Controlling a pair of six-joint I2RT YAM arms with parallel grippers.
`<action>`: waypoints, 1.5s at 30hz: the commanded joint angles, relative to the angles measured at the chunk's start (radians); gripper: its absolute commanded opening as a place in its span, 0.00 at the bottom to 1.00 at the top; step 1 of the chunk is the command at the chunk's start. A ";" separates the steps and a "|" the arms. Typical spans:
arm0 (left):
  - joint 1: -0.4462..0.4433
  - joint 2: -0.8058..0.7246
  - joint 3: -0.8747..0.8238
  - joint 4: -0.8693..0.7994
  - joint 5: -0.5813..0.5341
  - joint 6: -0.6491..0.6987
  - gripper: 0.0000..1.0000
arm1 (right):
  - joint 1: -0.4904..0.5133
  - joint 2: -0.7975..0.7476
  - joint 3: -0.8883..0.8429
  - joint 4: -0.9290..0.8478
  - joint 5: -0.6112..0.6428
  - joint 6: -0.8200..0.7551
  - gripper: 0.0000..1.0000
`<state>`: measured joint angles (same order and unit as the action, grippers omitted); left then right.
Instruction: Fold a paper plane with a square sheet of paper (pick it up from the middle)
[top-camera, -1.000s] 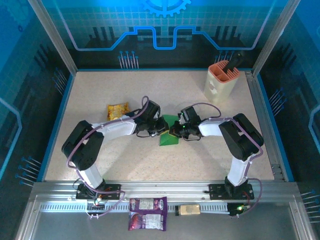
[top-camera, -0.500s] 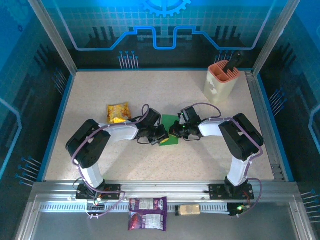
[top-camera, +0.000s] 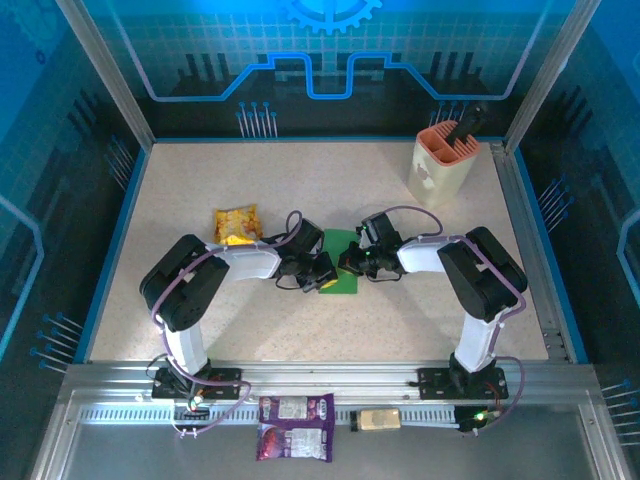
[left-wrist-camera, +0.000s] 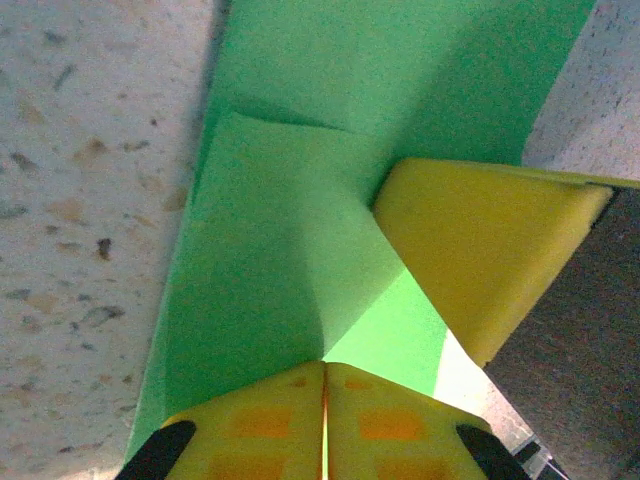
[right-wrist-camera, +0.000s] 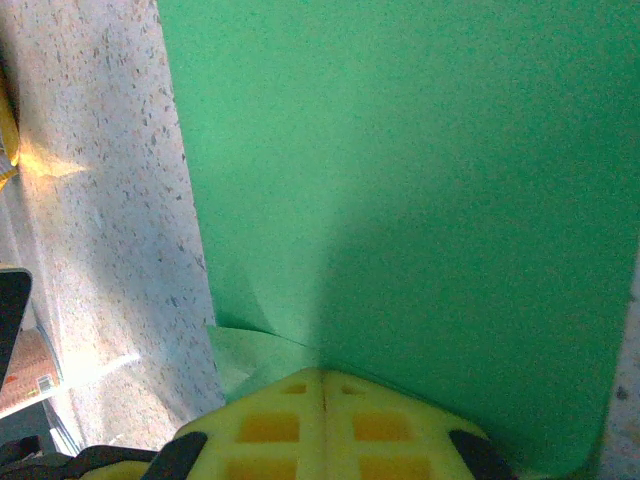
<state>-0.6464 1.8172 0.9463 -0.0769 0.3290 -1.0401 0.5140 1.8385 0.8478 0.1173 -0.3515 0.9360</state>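
Both grippers parked on the green paper, mid-table

My left gripper (left-wrist-camera: 325, 378) has its yellow fingers pressed together, tips on a lighter folded flap of the paper (top-camera: 340, 244). I honestly can't tell if any paper is caught between them. The right gripper (right-wrist-camera: 322, 380) is the same deal: fingers closed tight, tips down on the flat green from the other side. In my left wrist view one right finger sits against the flap's edge. The paper lies flat on the table (top-camera: 400, 330) between the two grippers, with a small creased corner near my right fingertips. A yellow snack packet (top-camera: 236, 223) sits off to the left, apart from it.
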 joint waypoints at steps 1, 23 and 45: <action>-0.006 0.009 0.015 -0.047 -0.025 0.031 0.09 | -0.003 0.087 -0.046 -0.150 0.117 -0.003 0.03; -0.002 0.003 -0.052 -0.105 -0.020 0.049 0.07 | -0.008 0.097 -0.026 -0.195 0.132 -0.023 0.03; 0.044 -0.184 -0.249 -0.201 -0.046 0.050 0.06 | -0.015 0.111 -0.010 -0.235 0.141 -0.045 0.03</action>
<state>-0.6193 1.6623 0.7460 -0.0822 0.3107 -1.0111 0.5137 1.8553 0.8829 0.0685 -0.3599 0.9157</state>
